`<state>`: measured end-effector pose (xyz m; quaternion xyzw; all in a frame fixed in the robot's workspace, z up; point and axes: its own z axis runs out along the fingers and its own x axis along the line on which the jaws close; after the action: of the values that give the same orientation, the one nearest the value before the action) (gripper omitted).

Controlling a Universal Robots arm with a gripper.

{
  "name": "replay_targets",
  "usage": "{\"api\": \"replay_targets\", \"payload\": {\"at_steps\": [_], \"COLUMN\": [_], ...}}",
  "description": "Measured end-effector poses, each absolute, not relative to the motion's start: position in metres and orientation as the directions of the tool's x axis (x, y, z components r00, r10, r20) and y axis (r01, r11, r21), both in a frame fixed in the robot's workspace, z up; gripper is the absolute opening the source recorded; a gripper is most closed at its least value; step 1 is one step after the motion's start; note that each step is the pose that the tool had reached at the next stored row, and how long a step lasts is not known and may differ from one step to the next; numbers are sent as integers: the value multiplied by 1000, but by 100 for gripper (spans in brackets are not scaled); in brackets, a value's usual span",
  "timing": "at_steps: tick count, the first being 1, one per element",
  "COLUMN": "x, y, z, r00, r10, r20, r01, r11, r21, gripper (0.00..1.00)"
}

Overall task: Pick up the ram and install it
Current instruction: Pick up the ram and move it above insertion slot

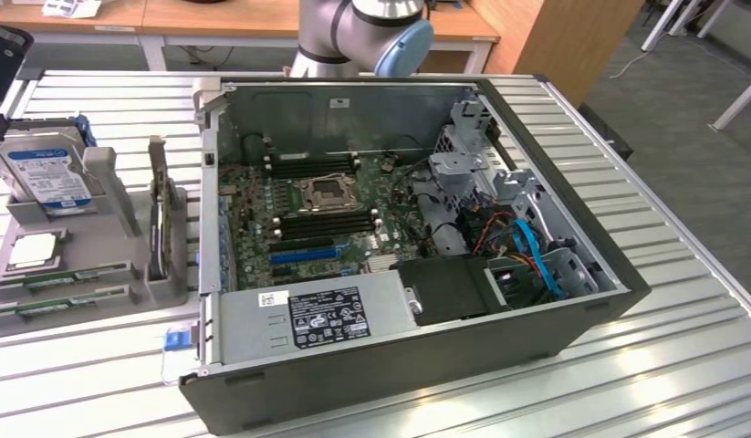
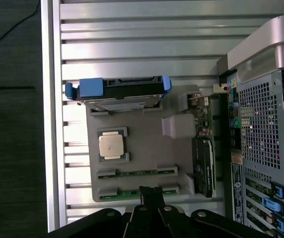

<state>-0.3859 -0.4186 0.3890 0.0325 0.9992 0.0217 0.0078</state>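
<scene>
Two ram sticks, long green boards, lie side by side in slots of a grey holder [image 2: 142,148] on the table; one ram stick [image 2: 137,172] lies nearer the processor, the other [image 2: 124,193] nearer the holder's edge. In the exterior view the ram sticks [image 1: 58,277] lie at the left, beside the open computer case [image 1: 594,310]. My gripper [image 2: 150,192] hangs above the outer stick with its black fingers shut together and nothing between them. A black part of it shows at the exterior view's left edge [image 1: 3,64]. Black memory slots [image 1: 332,224] lie beside the processor socket [image 1: 321,192].
The holder also carries a blue-labelled hard drive [image 1: 44,173], a square silver processor chip [image 2: 110,145] and an upright card [image 1: 163,228]. The case's metal walls, power supply [image 1: 320,315] and blue cables [image 1: 534,251] crowd the motherboard. The table is slatted metal.
</scene>
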Motion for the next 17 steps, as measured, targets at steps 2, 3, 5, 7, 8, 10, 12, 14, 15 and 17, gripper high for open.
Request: {"api": "replay_targets", "payload": {"at_steps": [2,3,5,7,8,10,12,14,15,17], "x": [-386,-386,-386,-386,-386,-386,-386,-386,-386,-386], "y": [-420,-420,-421,-423,-423,-424,-425,-425,-425,-425], "z": [389,389,389,389,389,389,389,389,389,389], "r00": [-998,-998,-998,-998,-998,-998,-998,-998,-998,-998], "r10": [65,65,65,65,65,65,65,65,65,65], "r20": [-14,-14,-14,-14,-14,-14,-14,-14,-14,-14], "r01": [64,64,64,65,64,64,64,65,65,65], "r11": [997,997,997,997,997,997,997,997,997,997], "r21": [44,44,44,44,44,44,44,44,44,44], "gripper": [10,10,10,10,10,10,10,10,10,10]}}
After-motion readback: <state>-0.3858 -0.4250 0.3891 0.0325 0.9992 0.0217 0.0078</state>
